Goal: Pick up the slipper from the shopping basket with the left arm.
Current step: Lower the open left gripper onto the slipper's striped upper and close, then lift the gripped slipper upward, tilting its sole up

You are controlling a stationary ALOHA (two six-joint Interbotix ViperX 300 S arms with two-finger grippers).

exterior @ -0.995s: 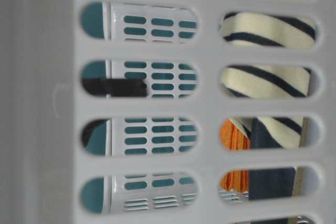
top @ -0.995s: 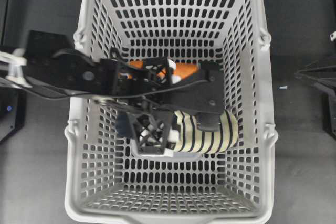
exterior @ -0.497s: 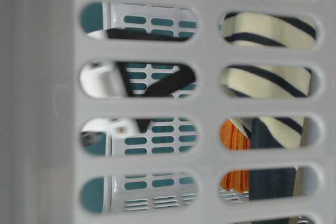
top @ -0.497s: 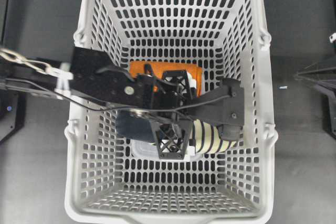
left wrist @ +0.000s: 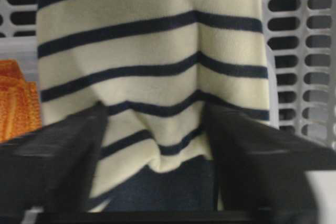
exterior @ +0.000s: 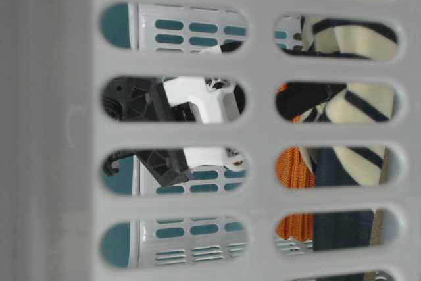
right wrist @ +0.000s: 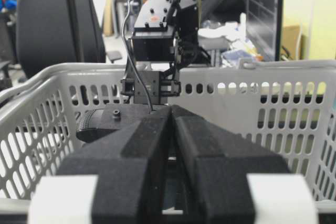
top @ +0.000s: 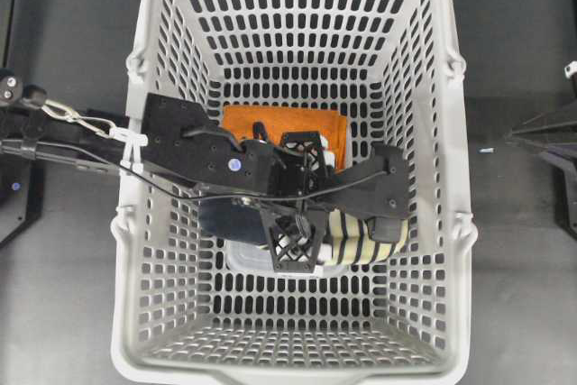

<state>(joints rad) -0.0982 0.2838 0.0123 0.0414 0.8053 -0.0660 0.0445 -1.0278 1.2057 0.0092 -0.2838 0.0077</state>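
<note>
The cream slipper with navy stripes (top: 365, 236) lies on the floor of the light grey shopping basket (top: 126, 313), toe toward the right wall. My left gripper (top: 314, 211) reaches down into the basket and is shut on the slipper. In the left wrist view its fingers (left wrist: 63, 156) press both sides of the striped upper (left wrist: 152, 51), which puckers between them above the navy insole. The table-level view shows the white-tipped fingers (exterior: 197, 97) beside the crumpled slipper (exterior: 355, 103). My right gripper (right wrist: 171, 114) is shut and empty outside the basket.
A folded orange cloth (top: 279, 119) lies on the basket floor just behind the slipper, partly under the left arm; it also shows in the left wrist view (left wrist: 16, 98). The tall slotted walls (right wrist: 262, 103) enclose the left arm. The right arm (top: 550, 142) rests at the right edge.
My left gripper has dropped lower into the basket and its fingers have closed on the slipper, whose upper now crumples. The right arm has not moved.
</note>
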